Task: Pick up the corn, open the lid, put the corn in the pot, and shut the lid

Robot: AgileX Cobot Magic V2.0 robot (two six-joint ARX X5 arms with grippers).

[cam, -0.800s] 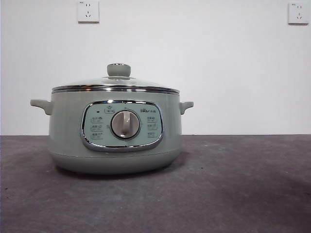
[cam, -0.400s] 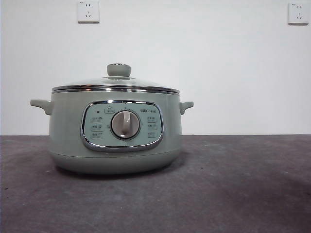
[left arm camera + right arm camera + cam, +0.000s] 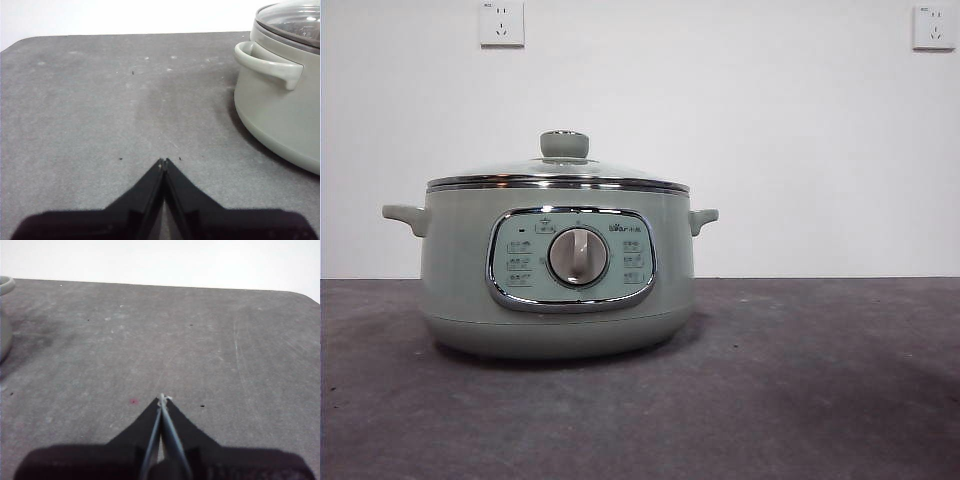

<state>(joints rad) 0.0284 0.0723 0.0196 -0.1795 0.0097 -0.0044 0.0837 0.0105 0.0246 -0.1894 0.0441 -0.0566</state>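
step: none begun, we judge | pot [image 3: 557,270] left of centre on worktop [image 3: 800,380], lid [image 3: 558,175] seated | corn unseen in any view | left fingers [image 3: 163,162] clenched, empty | right fingers [image 3: 162,399] clenched, empty | next: we must locate corn first

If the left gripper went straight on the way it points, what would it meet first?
Probably nothing: the shut left gripper faces bare grey tabletop. The pale sage-green electric pot sits off to one side.
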